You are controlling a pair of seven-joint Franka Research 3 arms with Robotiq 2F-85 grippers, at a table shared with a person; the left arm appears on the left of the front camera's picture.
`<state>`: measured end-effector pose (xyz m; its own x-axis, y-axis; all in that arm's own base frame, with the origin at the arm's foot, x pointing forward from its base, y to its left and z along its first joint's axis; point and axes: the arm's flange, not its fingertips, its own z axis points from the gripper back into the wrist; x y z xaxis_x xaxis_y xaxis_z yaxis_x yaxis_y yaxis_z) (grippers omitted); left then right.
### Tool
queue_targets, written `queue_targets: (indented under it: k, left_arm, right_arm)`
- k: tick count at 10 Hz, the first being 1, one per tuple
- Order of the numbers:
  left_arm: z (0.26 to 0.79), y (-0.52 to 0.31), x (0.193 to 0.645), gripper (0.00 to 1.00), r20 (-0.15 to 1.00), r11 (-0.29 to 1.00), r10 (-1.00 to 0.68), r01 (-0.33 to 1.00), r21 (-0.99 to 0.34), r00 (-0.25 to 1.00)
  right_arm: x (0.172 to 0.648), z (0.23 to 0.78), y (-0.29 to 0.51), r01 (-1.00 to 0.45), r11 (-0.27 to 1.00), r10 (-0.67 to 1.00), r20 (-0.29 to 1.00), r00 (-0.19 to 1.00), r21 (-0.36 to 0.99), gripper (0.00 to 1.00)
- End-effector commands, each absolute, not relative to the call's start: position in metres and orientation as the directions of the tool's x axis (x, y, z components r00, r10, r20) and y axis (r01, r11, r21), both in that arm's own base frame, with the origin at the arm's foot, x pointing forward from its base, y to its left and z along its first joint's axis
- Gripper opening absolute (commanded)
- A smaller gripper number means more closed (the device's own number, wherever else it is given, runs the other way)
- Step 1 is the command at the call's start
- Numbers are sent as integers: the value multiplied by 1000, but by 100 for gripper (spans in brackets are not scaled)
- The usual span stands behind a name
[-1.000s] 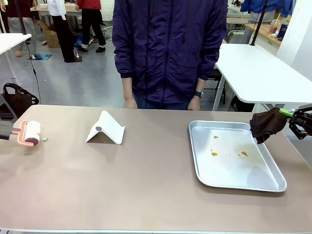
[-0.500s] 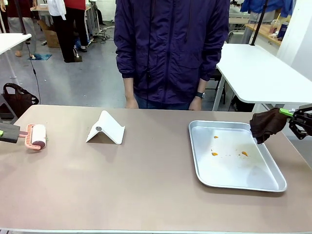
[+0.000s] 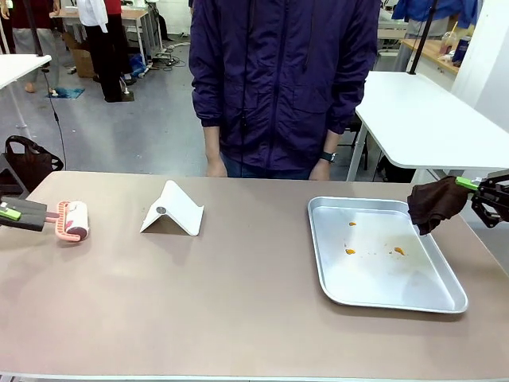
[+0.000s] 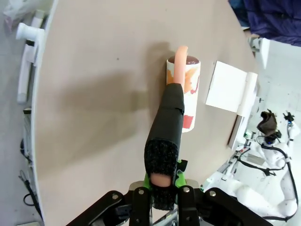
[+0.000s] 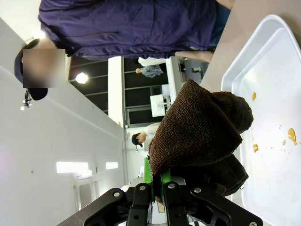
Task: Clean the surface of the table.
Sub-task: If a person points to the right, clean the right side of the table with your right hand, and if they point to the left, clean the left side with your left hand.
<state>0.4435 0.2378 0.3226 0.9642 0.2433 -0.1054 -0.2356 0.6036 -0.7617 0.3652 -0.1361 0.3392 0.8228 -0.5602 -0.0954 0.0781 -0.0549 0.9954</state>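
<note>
The taupe table (image 3: 238,302) spans the front view. A pink-framed lint roller (image 3: 73,220) rests on its far left part, and my left gripper (image 3: 8,212) is shut on the roller's black handle (image 4: 167,127) at the picture's edge. In the left wrist view that gripper (image 4: 162,181) clamps the handle end, and the roller's drum (image 4: 186,89) lies on the table (image 4: 94,117). My right gripper (image 3: 479,191) hangs past the table's right edge, shut on a dark brown cloth (image 3: 436,203). In the right wrist view the cloth (image 5: 197,127) bulges out over the gripper (image 5: 155,183).
A metal tray (image 3: 445,306) with a few orange crumbs (image 3: 350,251) lies at the right, just left of the cloth. A white folded stand (image 3: 172,209) sits left of centre. A person in a dark purple jacket (image 3: 282,79) stands at the far edge, hands down.
My left gripper has rolled the lint roller to the right across the table. The small green scrap beside it a second ago no longer shows. The right arm has not moved.
</note>
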Motion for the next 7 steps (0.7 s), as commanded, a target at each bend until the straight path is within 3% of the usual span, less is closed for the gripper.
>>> queue_targets:
  k: [1,4,7]
  left_arm:
    - [315,220,454,19,-166,641,219,-270,-719,961]
    - [319,192,463,19,-160,634,148,-217,-742,976]
    - [352,189,440,19,-59,501,20,-61,-863,998]
  right_arm:
    - [363,344,-138,70,-59,-549,-91,831,996,0]
    - [363,344,-138,70,-59,-549,-91,831,996,0]
    - [363,344,-138,70,-59,-549,-91,831,996,0]
